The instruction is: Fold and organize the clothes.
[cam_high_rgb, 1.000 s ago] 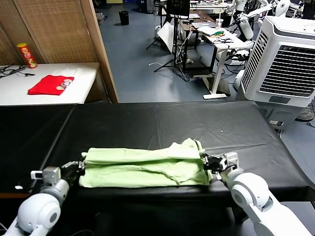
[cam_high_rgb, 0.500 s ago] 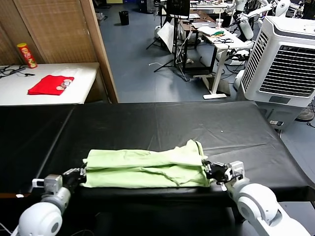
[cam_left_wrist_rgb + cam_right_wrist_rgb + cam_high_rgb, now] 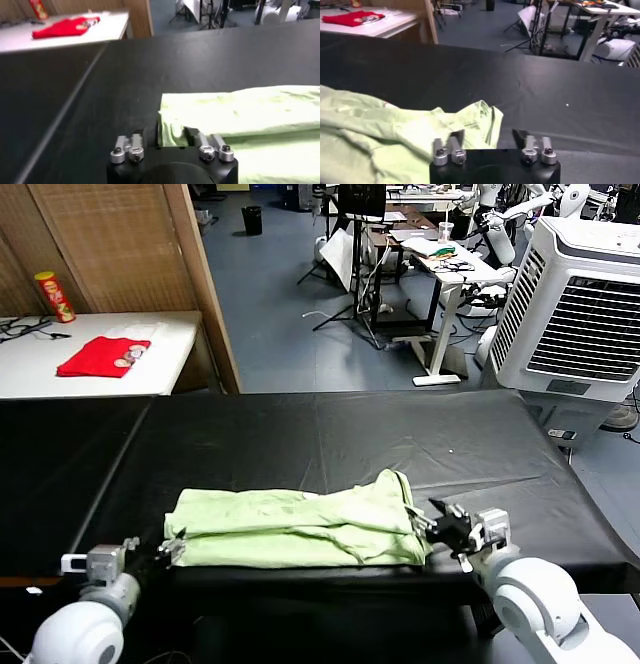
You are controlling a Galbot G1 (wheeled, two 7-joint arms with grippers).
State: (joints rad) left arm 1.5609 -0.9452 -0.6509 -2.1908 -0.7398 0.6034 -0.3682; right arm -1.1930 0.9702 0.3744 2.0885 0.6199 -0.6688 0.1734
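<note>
The pale green shirt (image 3: 300, 529) lies folded into a long band across the black table (image 3: 300, 434), close to its front edge. My left gripper (image 3: 168, 550) is at the band's left end, low at the table edge. In the left wrist view the gripper (image 3: 166, 136) is open, with a corner of the shirt (image 3: 240, 110) lying between its fingers. My right gripper (image 3: 440, 529) is at the band's right end. In the right wrist view this gripper (image 3: 489, 136) is open, with the shirt's (image 3: 380, 135) rumpled edge reaching between its fingers.
A small red cloth (image 3: 100, 356) and a red can (image 3: 52, 296) sit on a white side table (image 3: 60, 379) at the far left. A wooden partition (image 3: 130, 244) stands behind it. A large white air cooler (image 3: 580, 314) stands beyond the table's right end.
Both grippers have moved only a little, and the shirt lies about where it was. The jaws now stand open at the shirt's ends.
</note>
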